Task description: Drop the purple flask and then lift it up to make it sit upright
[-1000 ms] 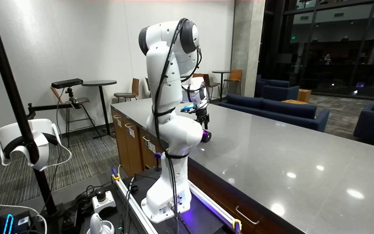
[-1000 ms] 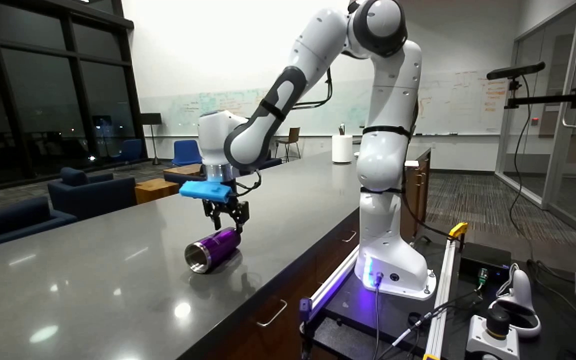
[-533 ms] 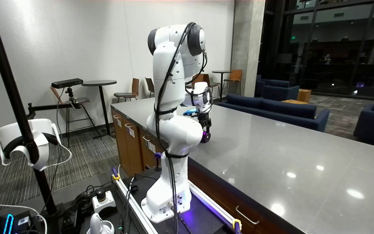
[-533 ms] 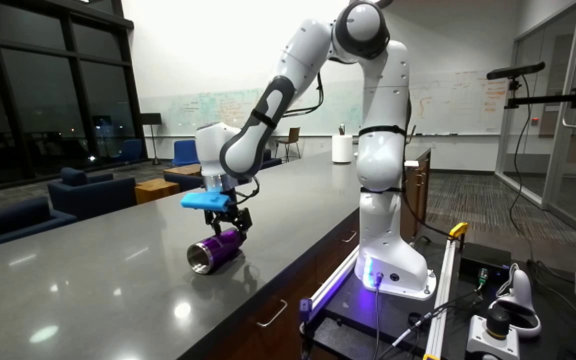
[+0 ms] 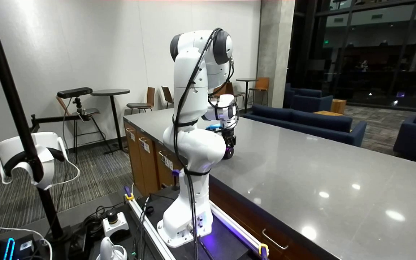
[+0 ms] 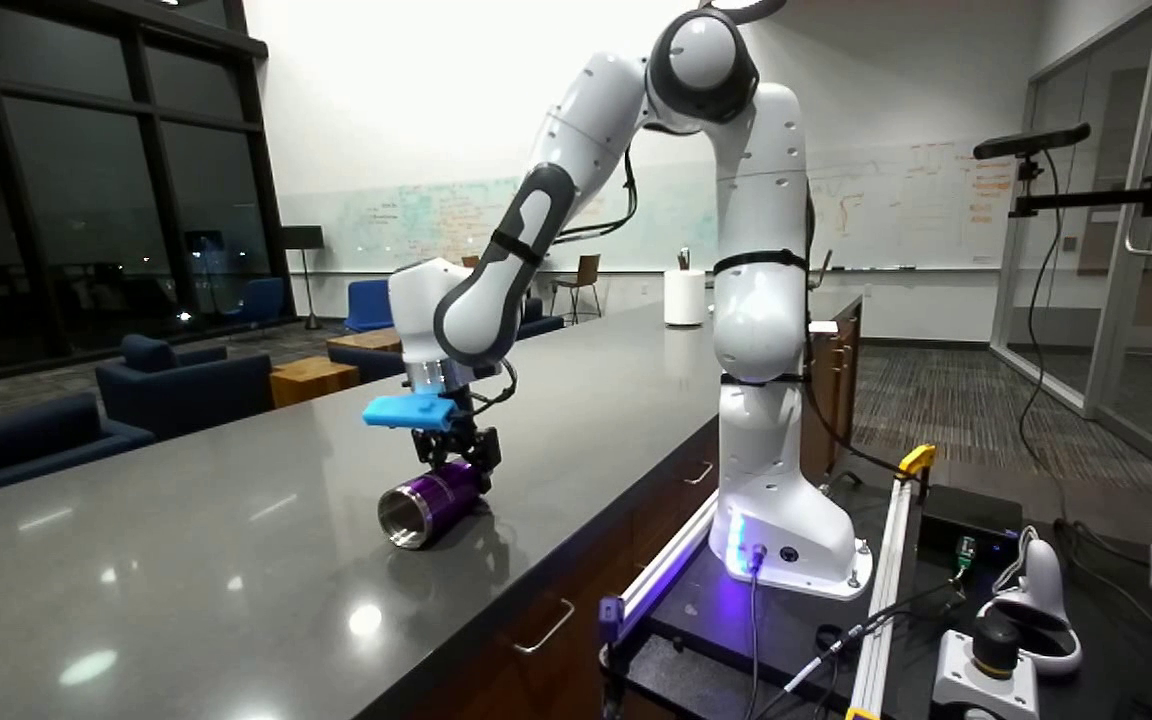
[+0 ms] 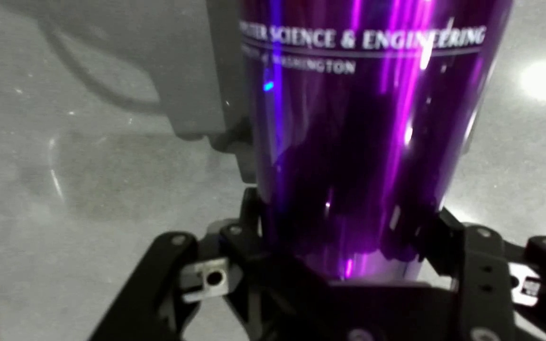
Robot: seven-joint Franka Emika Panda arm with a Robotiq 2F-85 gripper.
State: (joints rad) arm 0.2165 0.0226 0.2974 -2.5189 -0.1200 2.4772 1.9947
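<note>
Both exterior views look down from well back, sharing counter and purple flask; in an exterior view the arm extends away, in an exterior view it extends to nine o'clock before a whiteboard. The wrist view looks down, close over the flask.

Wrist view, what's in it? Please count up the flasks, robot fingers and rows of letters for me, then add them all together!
Purple flask: 1
Fingers: 2
Rows of white letters: 2
Total: 5
</note>
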